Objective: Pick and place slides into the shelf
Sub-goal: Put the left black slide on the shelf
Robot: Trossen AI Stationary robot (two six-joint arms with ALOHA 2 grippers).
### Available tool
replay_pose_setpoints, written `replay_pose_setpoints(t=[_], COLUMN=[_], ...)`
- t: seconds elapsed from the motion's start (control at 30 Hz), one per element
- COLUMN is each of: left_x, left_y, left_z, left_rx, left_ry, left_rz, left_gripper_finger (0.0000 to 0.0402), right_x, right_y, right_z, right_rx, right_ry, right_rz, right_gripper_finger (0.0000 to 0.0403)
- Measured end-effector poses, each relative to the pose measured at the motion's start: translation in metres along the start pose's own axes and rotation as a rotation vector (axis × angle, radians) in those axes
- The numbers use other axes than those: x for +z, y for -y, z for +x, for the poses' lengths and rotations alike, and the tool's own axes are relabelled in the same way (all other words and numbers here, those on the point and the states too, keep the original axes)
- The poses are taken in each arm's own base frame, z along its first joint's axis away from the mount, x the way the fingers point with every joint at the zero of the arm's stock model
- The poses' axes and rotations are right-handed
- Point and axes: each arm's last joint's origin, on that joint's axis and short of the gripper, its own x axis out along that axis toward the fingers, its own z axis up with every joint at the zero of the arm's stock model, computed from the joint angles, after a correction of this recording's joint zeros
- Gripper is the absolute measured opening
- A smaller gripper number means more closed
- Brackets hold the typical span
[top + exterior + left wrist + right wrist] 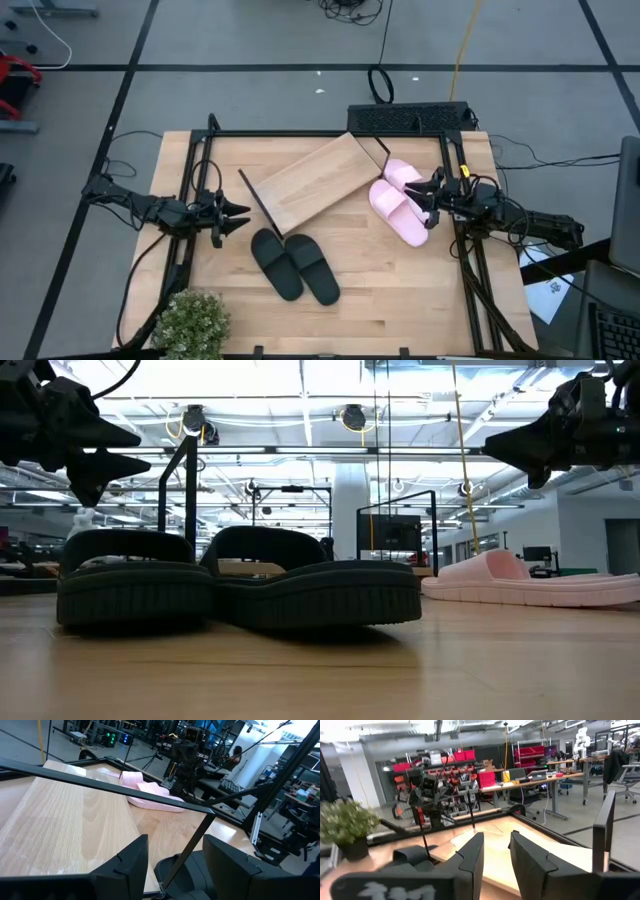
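Observation:
The black pair of slides (pixel 295 265) lies side by side, soles down, near the table's middle front, and fills the low view's foreground (pixel 240 585). The pink pair (pixel 400 205) lies soles down to the right of the shelf (pixel 315 180), a slanted light wooden board in a black wire frame. My left gripper (pixel 243 214) hovers open at the shelf's left end, raised off the table (pixel 140 450). My right gripper (pixel 422 195) hangs open above the pink pair's right side, well clear of it (pixel 490 445).
A potted plant (pixel 190 322) stands at the table's near left corner. Black frame rails (pixel 190 180) run along the table's left, right and far edges. A dark keyboard-like unit (pixel 408 118) sits at the far edge. Bare wood lies at the front right (pixel 400 290).

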Motion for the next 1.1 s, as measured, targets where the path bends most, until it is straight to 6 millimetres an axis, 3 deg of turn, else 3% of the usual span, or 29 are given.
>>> replay_pose_setpoints(t=[0.3,0.47,0.7,0.83,0.97,1.1], left_x=[0.0,0.0,0.001,0.001,0.001,0.007], left_y=[0.0,0.0,-0.001,-0.001,0.0,0.002], left_z=[0.0,0.0,0.0,0.0,0.0,0.0], left_rx=[0.0,0.0,0.027,0.026,0.021,-0.014], left_ry=[0.0,0.0,0.013,0.014,0.02,0.072], left_rz=[0.0,0.005,0.091,0.018,-0.116,-0.242], left_gripper_finger=[0.0184,0.0184,0.0184,0.0184,0.0184,0.0184], right_x=[0.015,0.031,0.067,0.081,0.081,0.078], right_y=[-0.002,-0.004,-0.008,-0.009,-0.012,-0.012], right_z=[-0.001,-0.005,-0.024,-0.036,-0.033,-0.023], right_rx=[0.05,0.125,0.226,0.274,0.341,0.294], right_ry=[0.145,0.311,0.732,0.937,0.934,0.877], right_rz=[0.378,0.497,0.358,0.295,0.236,0.25], right_gripper_finger=[0.0086,0.0086,0.0086,0.0086,0.0086,0.0086])
